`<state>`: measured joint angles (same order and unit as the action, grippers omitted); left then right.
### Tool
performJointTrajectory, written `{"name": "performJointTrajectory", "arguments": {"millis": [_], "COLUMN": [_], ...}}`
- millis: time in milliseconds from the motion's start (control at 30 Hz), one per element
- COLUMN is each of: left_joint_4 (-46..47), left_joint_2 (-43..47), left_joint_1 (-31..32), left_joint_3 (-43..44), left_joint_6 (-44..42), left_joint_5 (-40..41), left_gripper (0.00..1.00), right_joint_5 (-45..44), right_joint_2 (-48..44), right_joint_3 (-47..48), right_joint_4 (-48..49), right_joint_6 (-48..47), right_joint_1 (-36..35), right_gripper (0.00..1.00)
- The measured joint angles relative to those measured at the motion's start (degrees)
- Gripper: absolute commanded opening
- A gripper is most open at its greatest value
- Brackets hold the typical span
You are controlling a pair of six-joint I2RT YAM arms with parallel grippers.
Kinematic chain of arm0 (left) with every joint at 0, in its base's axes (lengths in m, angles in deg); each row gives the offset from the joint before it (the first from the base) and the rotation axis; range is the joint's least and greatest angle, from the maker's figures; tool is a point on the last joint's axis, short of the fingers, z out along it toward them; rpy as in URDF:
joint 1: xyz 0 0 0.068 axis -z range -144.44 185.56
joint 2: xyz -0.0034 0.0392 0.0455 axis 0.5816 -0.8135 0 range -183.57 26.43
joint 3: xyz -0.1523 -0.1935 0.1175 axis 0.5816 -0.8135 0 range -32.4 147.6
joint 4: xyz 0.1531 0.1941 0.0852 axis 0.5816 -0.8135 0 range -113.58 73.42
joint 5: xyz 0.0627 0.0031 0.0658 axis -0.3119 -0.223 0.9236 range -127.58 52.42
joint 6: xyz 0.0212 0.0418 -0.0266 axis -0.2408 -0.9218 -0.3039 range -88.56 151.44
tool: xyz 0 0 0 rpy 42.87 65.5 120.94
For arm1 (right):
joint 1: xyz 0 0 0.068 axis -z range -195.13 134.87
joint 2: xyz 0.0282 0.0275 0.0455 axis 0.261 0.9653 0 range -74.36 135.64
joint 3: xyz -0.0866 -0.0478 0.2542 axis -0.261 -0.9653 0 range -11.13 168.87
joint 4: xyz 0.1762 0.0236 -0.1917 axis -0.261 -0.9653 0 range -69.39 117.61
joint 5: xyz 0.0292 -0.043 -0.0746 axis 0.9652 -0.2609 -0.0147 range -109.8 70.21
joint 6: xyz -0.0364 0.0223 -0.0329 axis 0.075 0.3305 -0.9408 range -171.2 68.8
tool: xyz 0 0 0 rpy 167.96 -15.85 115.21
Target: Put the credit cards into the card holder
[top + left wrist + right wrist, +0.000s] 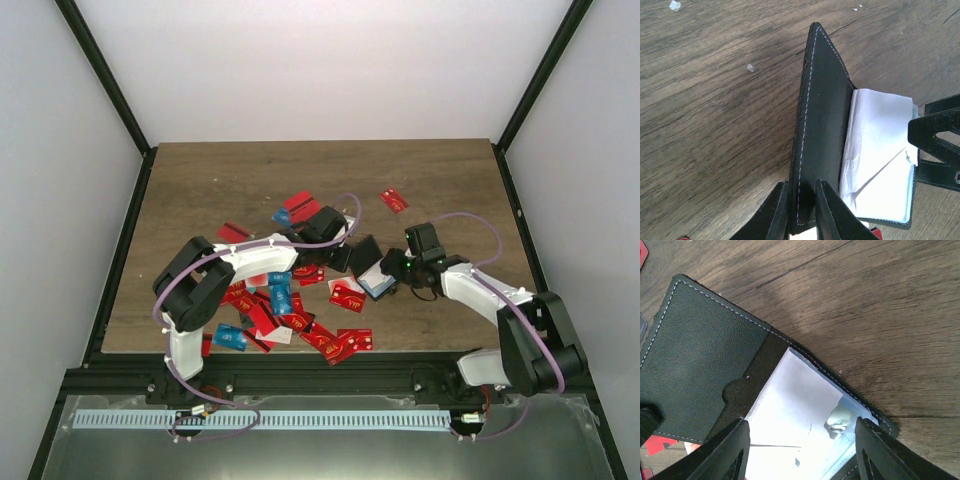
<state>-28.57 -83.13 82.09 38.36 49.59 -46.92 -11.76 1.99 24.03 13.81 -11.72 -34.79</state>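
Observation:
The black card holder lies open on the wooden table among the credit cards. My left gripper is shut on its stitched black flap and holds that flap upright on edge; my left gripper's jaws clamp the flap's raised free edge. My right gripper is open, its fingers straddling the holder's other half, where a white and pale blue pocket face shows. Several red and blue credit cards lie spread below the left arm.
More red cards and a blue one lie behind the left gripper. A single red card lies farther back on the right. The right gripper's black fingers show at the right edge of the left wrist view. Black frame rails border the table.

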Motion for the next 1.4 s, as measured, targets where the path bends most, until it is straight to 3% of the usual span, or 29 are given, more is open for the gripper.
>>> {"name": "performJointTrajectory", "arguments": {"millis": [1067, 1400], "left_joint_4": [0.48, 4.15], "left_joint_2": [-0.87, -0.9], "left_joint_1": [-0.26, -0.26], "left_joint_3": [-0.02, -3.67], "left_joint_6": [1.36, 5.05], "left_joint_5": [-1.97, -4.94], "left_gripper": [0.16, 0.16], "right_joint_5": [7.48, 13.53], "right_joint_2": [2.43, 9.99], "right_joint_3": [2.89, 7.93], "right_joint_4": [3.32, 7.19], "right_joint_6": [-1.49, -1.51], "right_joint_1": [0.04, 0.04], "right_gripper": [0.61, 0.6]}}
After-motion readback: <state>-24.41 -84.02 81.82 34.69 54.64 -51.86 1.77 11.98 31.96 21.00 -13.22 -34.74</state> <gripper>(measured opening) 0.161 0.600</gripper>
